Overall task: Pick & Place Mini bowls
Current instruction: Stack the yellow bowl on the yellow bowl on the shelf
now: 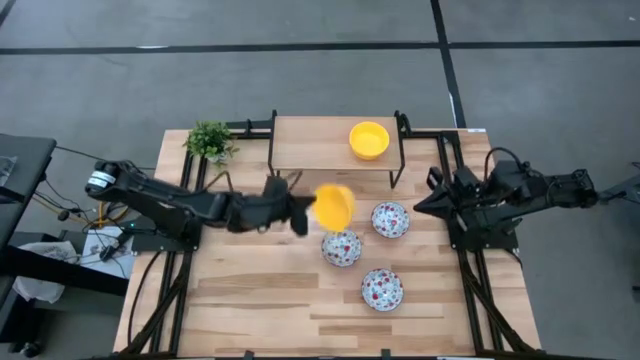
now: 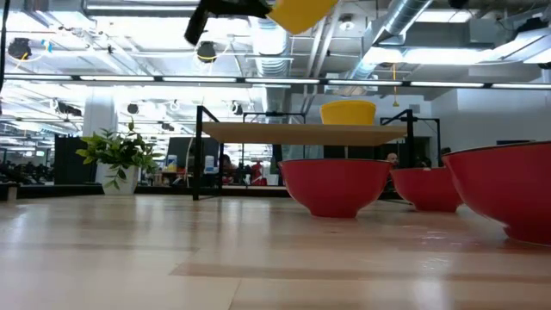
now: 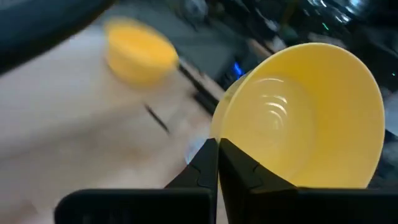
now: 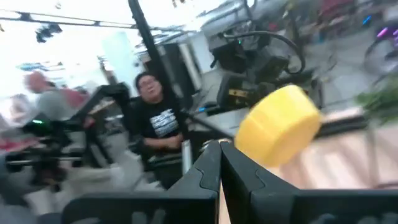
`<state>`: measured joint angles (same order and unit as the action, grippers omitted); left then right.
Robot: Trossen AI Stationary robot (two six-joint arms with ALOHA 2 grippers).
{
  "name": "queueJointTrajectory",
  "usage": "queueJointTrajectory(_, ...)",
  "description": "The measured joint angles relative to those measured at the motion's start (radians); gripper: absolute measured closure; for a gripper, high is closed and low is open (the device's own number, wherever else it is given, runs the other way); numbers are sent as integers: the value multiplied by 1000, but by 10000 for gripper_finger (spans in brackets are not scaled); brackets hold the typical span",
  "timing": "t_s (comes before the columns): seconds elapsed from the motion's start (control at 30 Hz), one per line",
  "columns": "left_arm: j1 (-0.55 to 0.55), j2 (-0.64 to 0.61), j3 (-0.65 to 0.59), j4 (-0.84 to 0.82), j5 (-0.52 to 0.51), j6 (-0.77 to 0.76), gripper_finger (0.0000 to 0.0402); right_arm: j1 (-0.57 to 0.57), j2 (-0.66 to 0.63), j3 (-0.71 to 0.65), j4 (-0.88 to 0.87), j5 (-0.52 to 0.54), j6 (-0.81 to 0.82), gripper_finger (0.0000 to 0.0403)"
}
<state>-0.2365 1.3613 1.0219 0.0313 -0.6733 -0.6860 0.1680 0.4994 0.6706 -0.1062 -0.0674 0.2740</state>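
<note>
Left tool carries a yellow mini bowl in the air toward the raised shelf.

High view: the left tool (image 1: 303, 214) is clamped on the rim of a yellow bowl (image 1: 334, 205), held above the worktop (image 1: 250, 290) just beside three speckled bowls (image 1: 341, 247); a second yellow bowl (image 1: 368, 139) already sits on the shelf (image 1: 310, 143). The right tool (image 1: 428, 200) is moving over the right part of the table. Low view: the carried bowl hangs high, well above shelf level. Left wrist view: both fingers (image 3: 239, 168) pinch the rim. Right wrist view: its fingers (image 4: 219, 168) are together, holding nothing. I judge this is the transport step; next, the bowl must be lowered onto free shelf space and released. No readable writing is seen.
</note>
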Motion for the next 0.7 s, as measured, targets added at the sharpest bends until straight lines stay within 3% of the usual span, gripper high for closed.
queueJointTrajectory(0.23, 160, 0, 100, 10, -89, 259, 399, 0, 192, 203, -144, 285, -127, 403)
queueJointTrajectory(0.43, 291, 0, 127, 86, 9, 429, 399, -5, 409, 374, -176, 559, -194, 403)
queueJointTrajectory(0.7, 387, 1, 128, 138, 127, 573, 399, -104, 698, 607, -256, 665, -230, 373)
